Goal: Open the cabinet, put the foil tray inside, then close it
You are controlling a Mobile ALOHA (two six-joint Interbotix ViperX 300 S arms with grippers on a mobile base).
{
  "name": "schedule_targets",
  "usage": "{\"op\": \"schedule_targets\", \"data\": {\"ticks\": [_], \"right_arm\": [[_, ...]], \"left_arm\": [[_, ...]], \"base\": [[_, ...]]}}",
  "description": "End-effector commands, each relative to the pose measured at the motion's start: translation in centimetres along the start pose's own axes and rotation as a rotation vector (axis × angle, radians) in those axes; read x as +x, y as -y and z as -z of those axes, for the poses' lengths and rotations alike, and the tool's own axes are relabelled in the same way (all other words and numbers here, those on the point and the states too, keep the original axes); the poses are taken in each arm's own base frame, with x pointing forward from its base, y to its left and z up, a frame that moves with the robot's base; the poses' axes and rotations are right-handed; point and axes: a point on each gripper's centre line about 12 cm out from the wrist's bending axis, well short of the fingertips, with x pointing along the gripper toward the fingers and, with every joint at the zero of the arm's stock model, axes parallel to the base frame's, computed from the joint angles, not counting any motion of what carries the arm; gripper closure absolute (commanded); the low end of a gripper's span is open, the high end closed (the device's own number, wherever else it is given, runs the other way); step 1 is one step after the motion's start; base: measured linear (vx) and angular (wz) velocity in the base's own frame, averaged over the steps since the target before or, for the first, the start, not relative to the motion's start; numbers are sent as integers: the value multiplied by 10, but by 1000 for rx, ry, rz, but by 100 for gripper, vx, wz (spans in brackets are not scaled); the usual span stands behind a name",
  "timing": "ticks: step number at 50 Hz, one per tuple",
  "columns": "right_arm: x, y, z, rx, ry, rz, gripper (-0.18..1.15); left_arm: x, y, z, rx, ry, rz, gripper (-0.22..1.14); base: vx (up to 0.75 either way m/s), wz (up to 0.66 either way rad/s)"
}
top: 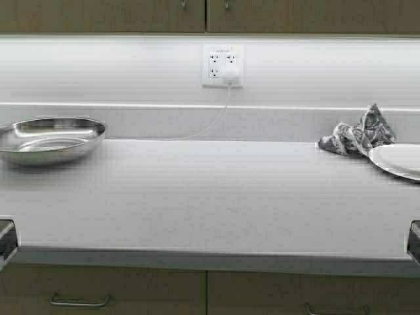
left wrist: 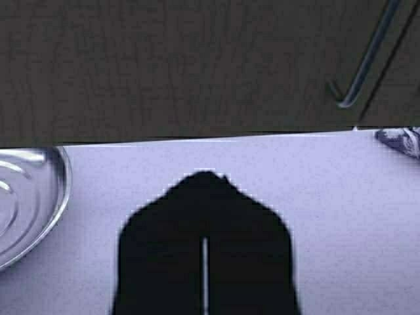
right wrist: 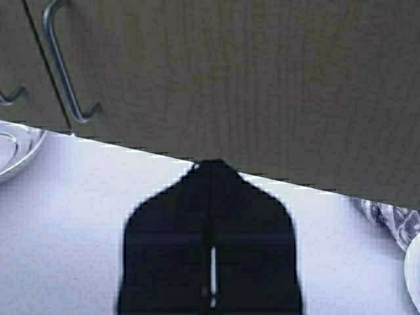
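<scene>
Both grippers, the left gripper [left wrist: 205,197] and right gripper [right wrist: 211,190], sit pressed closed and empty at the near counter edge, seemingly parked, the cabinet [top: 131,13] closed at the far top, no foil tray in view.

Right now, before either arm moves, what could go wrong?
1. No foil tray shows in any view; the bowl is the only shiny dish, so a wrong pick is possible.
2. The cabinet handles sit at the top edge of the high view, so the reach may be poorly seen.
3. Left gripper and right gripper are shut; they must open before taking a handle.
</scene>
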Motion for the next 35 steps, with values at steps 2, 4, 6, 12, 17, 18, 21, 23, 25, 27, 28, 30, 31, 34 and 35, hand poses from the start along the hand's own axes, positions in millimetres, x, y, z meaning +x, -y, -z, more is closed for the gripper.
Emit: {"op": "schedule_targets", "data": {"ticks": [2, 4, 6, 12, 17, 18, 21, 23, 25, 27, 28, 30, 31, 34, 35], "right_arm": [[-2, -1, -6, -3, 20, -2, 90], [-2, -1, -7, -2, 21, -3, 90], [-2, -1, -7, -2, 21, -3, 90], [-2, -1, -7, -2, 23, -3, 90], [-2, -1, -8, -3, 23, -3, 90], [-2, -1, -8, -5, 23, -3, 90], [-2, -1, -8, -8, 25, -2, 90], [-2, -1, -7, -14, 23, -2, 90], [-2, 0, -7, -20, 22, -1, 90], [-2, 0, -8, -27, 23, 0, 90], [-2, 0, -8, -30, 24, 0, 90], [-2, 0, -8, -37, 24, 1, 90], [-2, 0, -8, -40, 24, 2, 90], [-3, 0, -9, -46, 27, 2, 90], [-3, 0, -9, -47, 27, 2, 90]], "left_arm": [[-4, 1, -10, -1, 35, 6, 87], [-4, 1, -10, -1, 35, 6, 87], [-4, 2, -11, -1, 36, 7, 87], [-4, 2, -12, -1, 39, 6, 87], [-4, 2, -11, -1, 36, 7, 87], [-4, 2, -12, -1, 38, 6, 87], [-4, 2, -11, -1, 36, 7, 87], [-4, 1, -11, 0, 36, 6, 87], [-5, 2, -11, 2, 38, 7, 87], [-5, 1, -11, 2, 38, 6, 87], [-5, 2, -11, 2, 36, 7, 87], [-5, 1, -11, 0, 36, 5, 87], [-4, 2, -11, 1, 36, 7, 87], [-5, 2, -11, -1, 38, 7, 87], [-5, 1, -11, -1, 38, 6, 87]], "base": [[0, 0], [0, 0], [0, 0], [0, 0], [0, 0], [0, 0], [0, 0], [0, 0], [0, 0], [0, 0], [0, 0], [0, 0], [0, 0], [0, 0], [0, 0]]}}
